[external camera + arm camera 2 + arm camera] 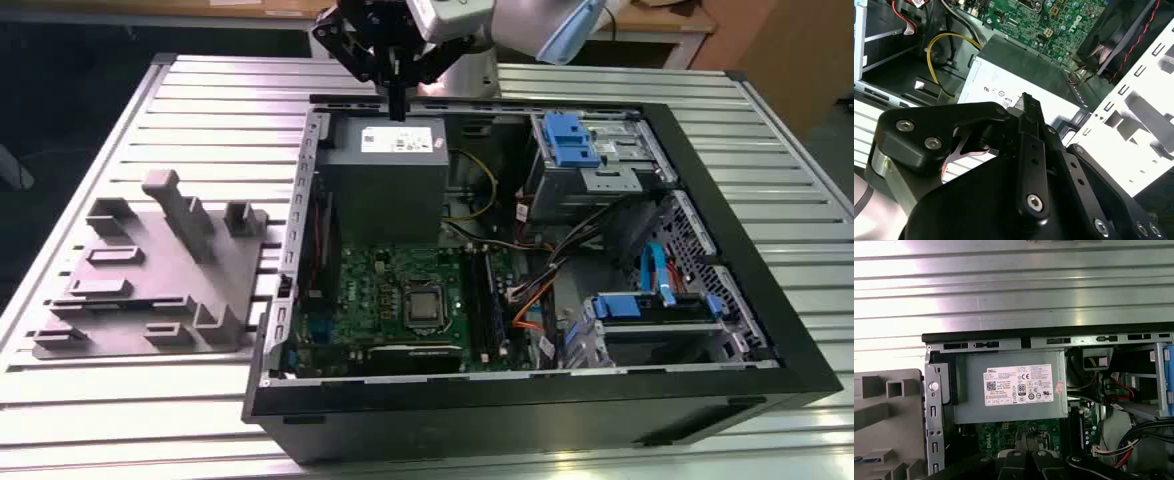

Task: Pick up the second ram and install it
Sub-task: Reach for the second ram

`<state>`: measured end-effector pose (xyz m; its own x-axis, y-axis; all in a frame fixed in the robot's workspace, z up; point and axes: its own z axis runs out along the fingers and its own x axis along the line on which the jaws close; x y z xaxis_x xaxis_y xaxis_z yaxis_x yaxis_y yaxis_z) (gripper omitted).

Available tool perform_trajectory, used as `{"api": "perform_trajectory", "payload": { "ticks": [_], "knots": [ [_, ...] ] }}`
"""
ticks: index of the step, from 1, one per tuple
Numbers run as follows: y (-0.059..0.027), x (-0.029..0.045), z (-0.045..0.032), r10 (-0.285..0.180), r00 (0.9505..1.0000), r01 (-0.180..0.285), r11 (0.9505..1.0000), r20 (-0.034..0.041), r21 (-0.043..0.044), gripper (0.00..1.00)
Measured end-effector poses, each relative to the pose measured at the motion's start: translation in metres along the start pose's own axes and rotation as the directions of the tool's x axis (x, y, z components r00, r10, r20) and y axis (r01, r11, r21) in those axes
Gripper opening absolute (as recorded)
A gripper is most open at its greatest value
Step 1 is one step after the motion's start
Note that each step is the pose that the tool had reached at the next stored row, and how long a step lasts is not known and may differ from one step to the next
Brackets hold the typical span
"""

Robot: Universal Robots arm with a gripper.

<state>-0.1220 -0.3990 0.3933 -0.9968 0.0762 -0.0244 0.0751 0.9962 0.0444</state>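
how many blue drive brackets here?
2. Upper blue bracket on the drive cage beside the power supply; lower blue bracket on the bay at the exterior view's right. More may be hidden.

A bench (120,140) of ribbed, silvery metal slats carries everything, its grooves running from the exterior view's left to its right. In the first wrist view, bright light glares off the slats (1004,290). Beyond the bench's far edge lie dark floor (80,40) and pale wooden furniture (667,25).

White label (1019,385) with small print, seemingly certification marks, on the power supply (970,390).
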Motion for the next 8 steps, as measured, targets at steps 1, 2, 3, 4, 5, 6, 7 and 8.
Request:
{"api": "perform_trajectory", "payload": {
  "ticks": [1, 2, 3, 4, 5, 6, 7, 8],
  "knots": [
    [0.0000, 0.0000, 0.0000, 0.000, 1.0000, 0.000, 1.0000, 0.0000, 0.0000, 0.10],
    [0.0000, 0.0000, 0.0000, 0.000, 1.0000, 0.000, 1.0000, 0.0000, 0.0000, 0.10],
    [0.0000, 0.0000, 0.0000, 0.000, 1.0000, 0.000, 1.0000, 0.0000, 0.0000, 0.10],
    [0.0000, 0.0000, 0.0000, 0.000, 1.0000, 0.000, 1.0000, 0.0000, 0.0000, 0.10],
    [0.0000, 0.0000, 0.0000, 0.000, 1.0000, 0.000, 1.0000, 0.0000, -0.0004, 0.10],
    [0.0001, 0.0000, -0.0001, 0.000, 1.0000, 0.000, 1.0000, -0.0002, -0.0010, 0.10],
    [0.0001, 0.0000, -0.0001, 0.000, 1.0000, 0.000, 1.0000, -0.0002, -0.0018, 0.10],
    [0.0000, 0.0000, 0.0000, 0.000, 1.0000, 0.000, 1.0000, -0.0002, -0.0026, 0.10]
  ]
}}
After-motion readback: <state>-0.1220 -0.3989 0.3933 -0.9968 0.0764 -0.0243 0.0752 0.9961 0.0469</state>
